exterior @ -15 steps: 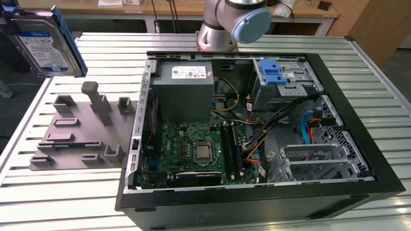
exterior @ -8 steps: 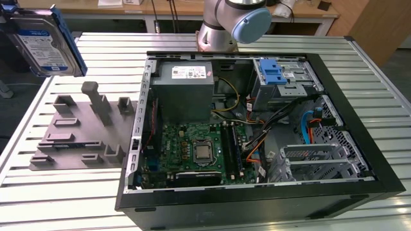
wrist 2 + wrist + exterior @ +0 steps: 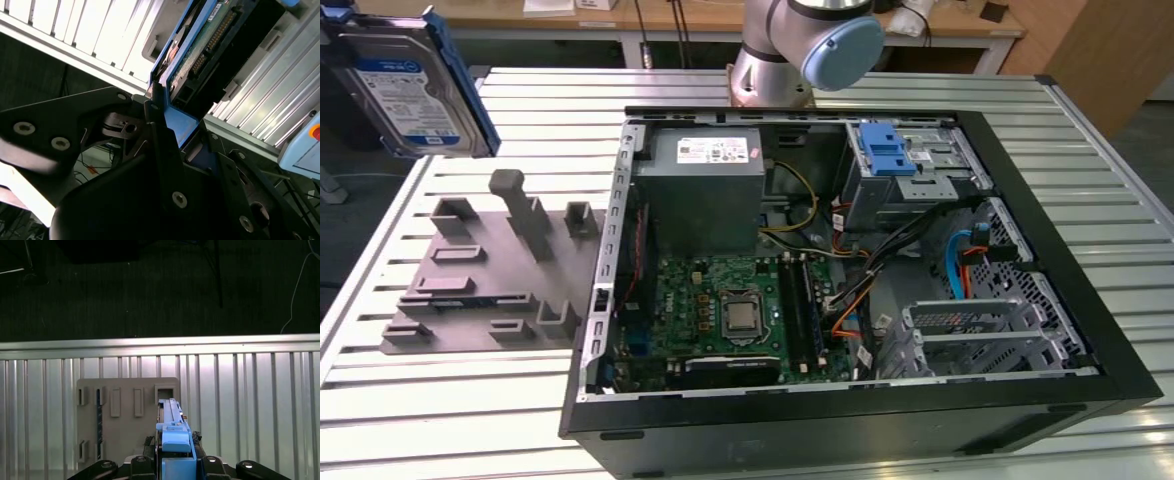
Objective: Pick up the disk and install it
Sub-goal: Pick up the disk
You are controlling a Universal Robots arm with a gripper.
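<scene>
Ribbed silver aluminium-slat surface (image 3: 1094,200) spreads wide across exterior view, slats catching strong light, near white in places. Behind its far edge: long light-wood workbench (image 3: 694,18) on white legs. Light-brown wooden cabinet side (image 3: 1101,50) stands in upper corner at exterior view's right. In first wrist view, slats end at straight silver metal edge rail (image 3: 160,343). Beyond rail, dark speckled floor (image 3: 125,290), dim. Thin white cable (image 3: 294,300) trails across it.
</scene>
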